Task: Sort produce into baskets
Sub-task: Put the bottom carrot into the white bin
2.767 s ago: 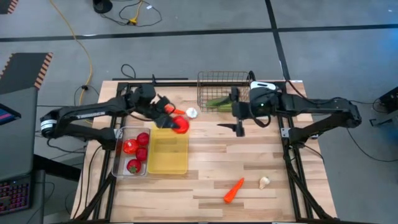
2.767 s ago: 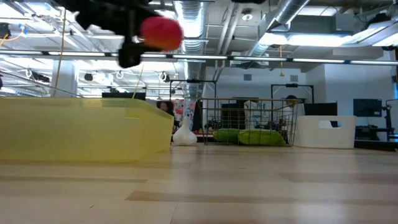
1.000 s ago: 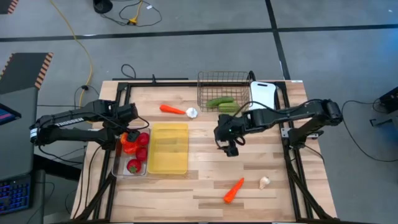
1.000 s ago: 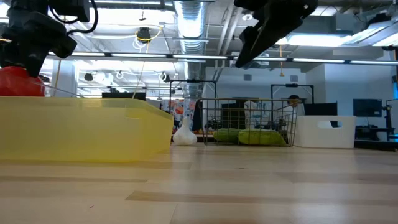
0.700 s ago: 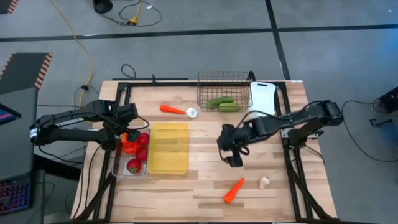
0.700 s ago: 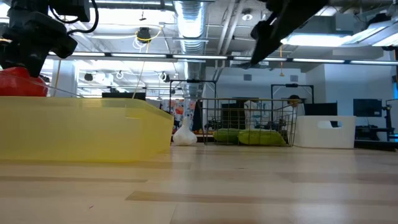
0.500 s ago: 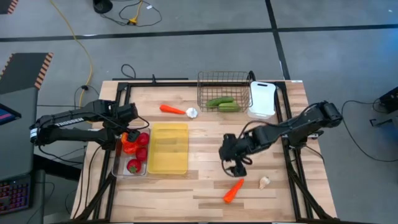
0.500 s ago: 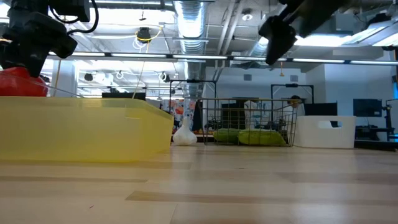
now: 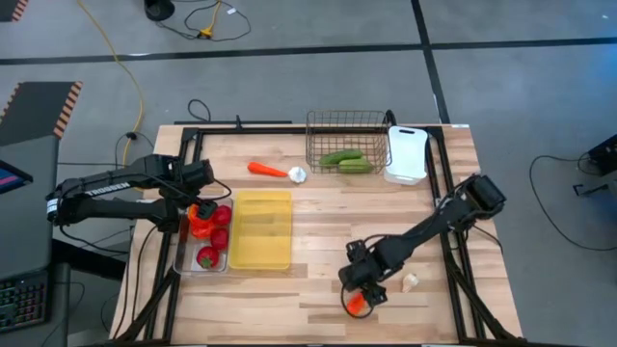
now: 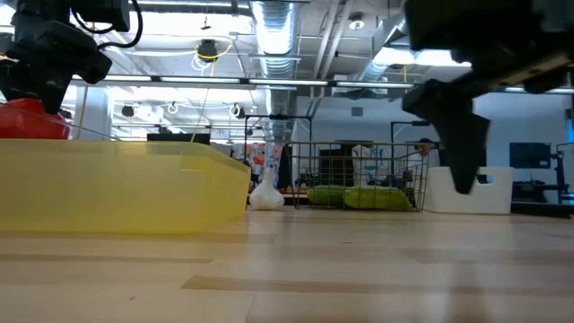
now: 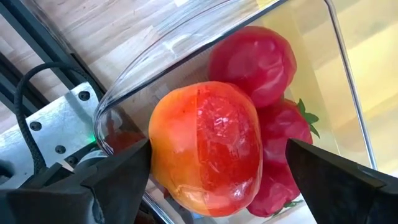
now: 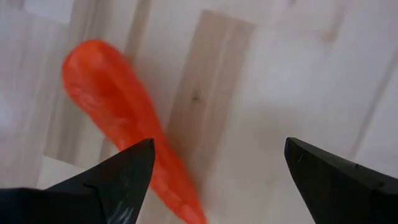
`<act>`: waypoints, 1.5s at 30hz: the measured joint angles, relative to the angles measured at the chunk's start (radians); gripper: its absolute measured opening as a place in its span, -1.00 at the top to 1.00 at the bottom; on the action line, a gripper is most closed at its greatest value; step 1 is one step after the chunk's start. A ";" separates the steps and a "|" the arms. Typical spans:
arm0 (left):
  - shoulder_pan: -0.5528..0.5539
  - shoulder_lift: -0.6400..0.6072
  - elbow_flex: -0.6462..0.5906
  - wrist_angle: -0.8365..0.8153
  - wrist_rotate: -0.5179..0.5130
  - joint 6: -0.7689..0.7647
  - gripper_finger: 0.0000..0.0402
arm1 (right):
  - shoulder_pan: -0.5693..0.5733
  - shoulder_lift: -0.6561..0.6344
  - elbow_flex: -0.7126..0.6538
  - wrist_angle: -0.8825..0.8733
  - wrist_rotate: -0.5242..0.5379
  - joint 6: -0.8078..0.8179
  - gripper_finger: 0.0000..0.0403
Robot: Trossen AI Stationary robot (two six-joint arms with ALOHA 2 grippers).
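My left gripper (image 9: 198, 220) hangs open over the clear bin (image 9: 183, 258), which holds several red tomatoes (image 9: 221, 238). In the left wrist view its fingers (image 11: 217, 146) stand on either side of an orange-red tomato (image 11: 208, 146) that lies on the others. My right gripper (image 9: 366, 287) is open and low over an orange carrot (image 9: 356, 302) near the table's near edge. In the right wrist view the carrot (image 12: 118, 118) lies on the wood between the fingers (image 12: 219, 145). Two green cucumbers (image 9: 345, 160) lie in the wire basket (image 9: 318, 135).
The yellow tray (image 9: 262, 255) stands beside the clear bin. A second carrot (image 9: 263, 170) and a white piece (image 9: 297, 174) lie at the far left of the basket. Another white piece (image 9: 412, 281) lies right of my right gripper. A white tray (image 9: 406, 154) stands at the far right.
My right gripper has gone from the table's middle toward the near edge and down, ending over the carrot. My left gripper has moved left and down, ending over the clear bin.
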 joint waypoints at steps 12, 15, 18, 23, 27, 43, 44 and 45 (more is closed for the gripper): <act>0.000 0.000 0.000 0.007 -0.021 0.000 -0.77 | 0.093 -0.006 0.000 0.010 -0.001 0.107 -0.91; 0.000 0.000 0.000 0.007 -0.025 0.000 -0.77 | 0.123 0.023 0.000 0.017 0.000 0.089 -0.91; 0.000 0.000 0.000 0.007 -0.026 -0.001 -0.77 | 0.141 0.049 0.000 0.038 0.022 0.083 -0.90; 0.000 0.000 0.000 0.010 -0.029 -0.002 -0.77 | 0.147 0.051 0.000 0.040 0.074 0.083 -0.80; 0.000 0.000 0.000 0.025 -0.033 -0.002 -0.77 | 0.145 0.052 0.000 0.040 0.084 0.083 -0.58; 0.000 0.000 0.000 0.027 -0.036 -0.005 -0.77 | 0.120 0.082 0.000 0.033 0.055 0.072 0.31; 0.000 0.000 0.000 0.027 -0.036 -0.005 -0.77 | 0.115 0.079 0.000 0.029 0.054 0.071 0.39; 0.000 0.000 0.000 0.027 -0.036 -0.005 -0.77 | 0.109 0.078 0.000 0.024 0.054 0.069 0.47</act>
